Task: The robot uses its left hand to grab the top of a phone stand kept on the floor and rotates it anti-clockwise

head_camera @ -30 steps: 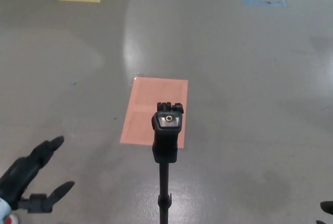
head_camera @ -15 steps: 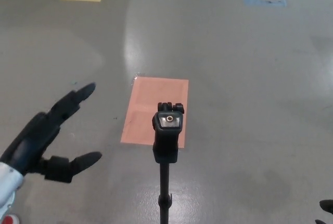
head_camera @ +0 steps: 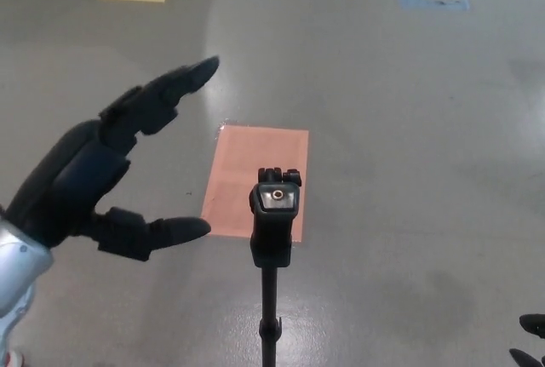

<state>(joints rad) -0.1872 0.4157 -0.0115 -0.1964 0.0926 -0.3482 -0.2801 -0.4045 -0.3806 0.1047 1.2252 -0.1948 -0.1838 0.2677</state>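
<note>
Left hand [head_camera: 89, 184], black, raised at picture left with fingers [head_camera: 170, 90] spread apart and thumb extended toward the stand, holding nothing. Black phone stand [head_camera: 274, 214] stands upright on the grey glossy floor [head_camera: 409, 171] at centre, just right of the thumb tip, untouched, over a salmon-pink rectangular floor marking [head_camera: 247, 167]. Right hand [head_camera: 530, 341]: only a sliver at bottom right; finger state cannot be determined.
</note>
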